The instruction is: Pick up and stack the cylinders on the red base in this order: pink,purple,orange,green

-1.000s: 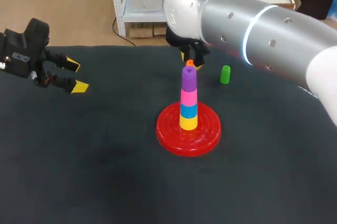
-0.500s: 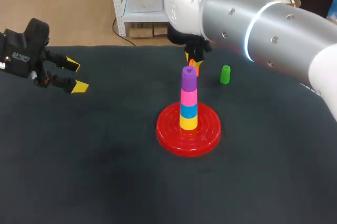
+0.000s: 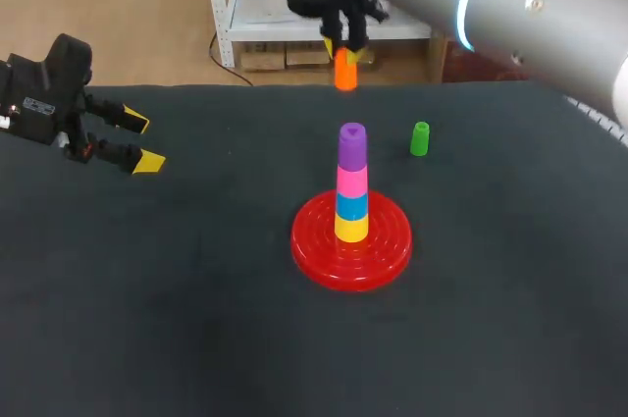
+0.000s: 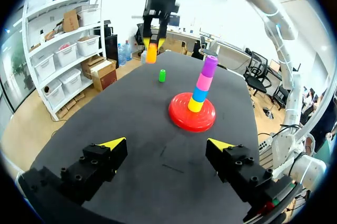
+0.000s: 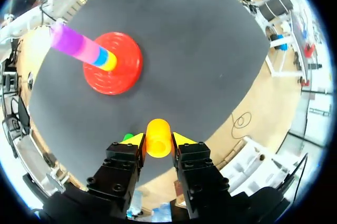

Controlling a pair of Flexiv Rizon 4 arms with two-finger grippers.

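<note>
Two hands show. At the left edge the left hand [image 3: 143,142] is wide open over the desk [image 3: 147,319]. In the centre the red base [image 3: 312,252] carries a stack [image 3: 351,203] with the purple cylinder [image 3: 352,145] on top. At upper centre the right hand [image 5: 158,140] holds the orange cylinder [image 3: 345,72] in the air. The green cylinder [image 3: 420,138] stands just right of the stack.

Red base [image 3: 319,246], apparently ringed; orange cylinder [image 3: 344,71]; green cylinder [image 3: 420,139].

1. The right gripper [image 3: 343,52] has risen from low behind the purple cylinder [image 3: 352,145], taking the orange cylinder [image 3: 345,71] up with it.
2. The orange cylinder, earlier half hidden behind the purple one, now hangs in full sight at its 12 o'clock, well apart.
</note>
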